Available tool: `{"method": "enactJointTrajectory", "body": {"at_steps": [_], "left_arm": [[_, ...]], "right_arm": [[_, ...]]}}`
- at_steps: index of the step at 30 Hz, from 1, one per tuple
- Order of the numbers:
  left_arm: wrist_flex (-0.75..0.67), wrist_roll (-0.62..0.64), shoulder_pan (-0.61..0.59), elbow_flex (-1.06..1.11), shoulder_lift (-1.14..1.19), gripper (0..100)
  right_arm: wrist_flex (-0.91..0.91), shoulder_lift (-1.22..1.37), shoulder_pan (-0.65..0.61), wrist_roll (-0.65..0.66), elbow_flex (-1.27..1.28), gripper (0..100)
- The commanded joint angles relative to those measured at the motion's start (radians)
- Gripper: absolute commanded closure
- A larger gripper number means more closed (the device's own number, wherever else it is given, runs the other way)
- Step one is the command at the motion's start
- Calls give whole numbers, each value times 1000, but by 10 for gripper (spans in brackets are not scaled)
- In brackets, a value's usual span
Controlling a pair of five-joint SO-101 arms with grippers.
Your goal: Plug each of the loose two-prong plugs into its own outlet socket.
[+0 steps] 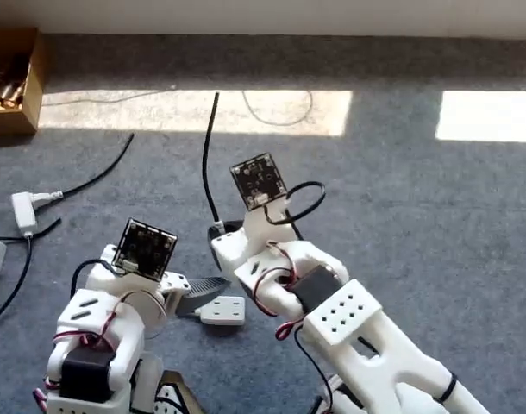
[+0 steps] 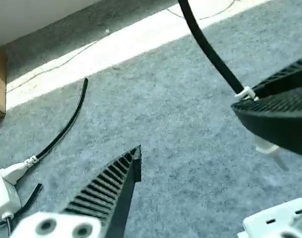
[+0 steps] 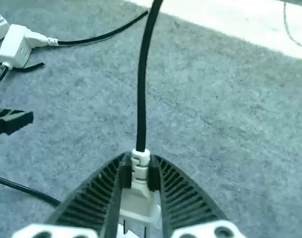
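so far one plug looks plugged in. right claw (image 3: 140,163) clamped on one plug (image 3: 136,201), low centre, above the carpet (image 3: 230,114). left claw (image 1: 211,297) spread open, empty, nr white socket block (image 1: 227,312). 2nd plug (image 3: 15,44) sits in a socket block upper left, already done.
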Motion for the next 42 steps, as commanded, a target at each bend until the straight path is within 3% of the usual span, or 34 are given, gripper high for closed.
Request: {"method": "enactJointTrajectory", "body": {"at_steps": [1, 12, 15, 19, 24, 30, 33, 42], "left_arm": [[-43, 6, 13, 22, -10, 497], [-157, 5, -54, 113, -5, 497], [-150, 6, -53, 110, -7, 497], [-41, 15, -28, 28, -8, 497], [-46, 66, 31, -21, -10, 494], [-147, 61, 27, 58, -5, 497], [-212, 61, -30, 105, -5, 497], [-235, 61, -70, 133, -4, 497]], "right_arm": [[94, -2, -12, -6, -122, 993], [501, 8, -7, 58, -469, 993], [479, 8, 10, 61, -449, 993], [275, 1, 50, 37, -325, 993], [163, -2, -50, 5, -219, 993], [200, -2, -101, -2, -225, 993], [275, -15, -111, 5, -268, 993], [496, -70, -33, 78, -420, 993]]}}
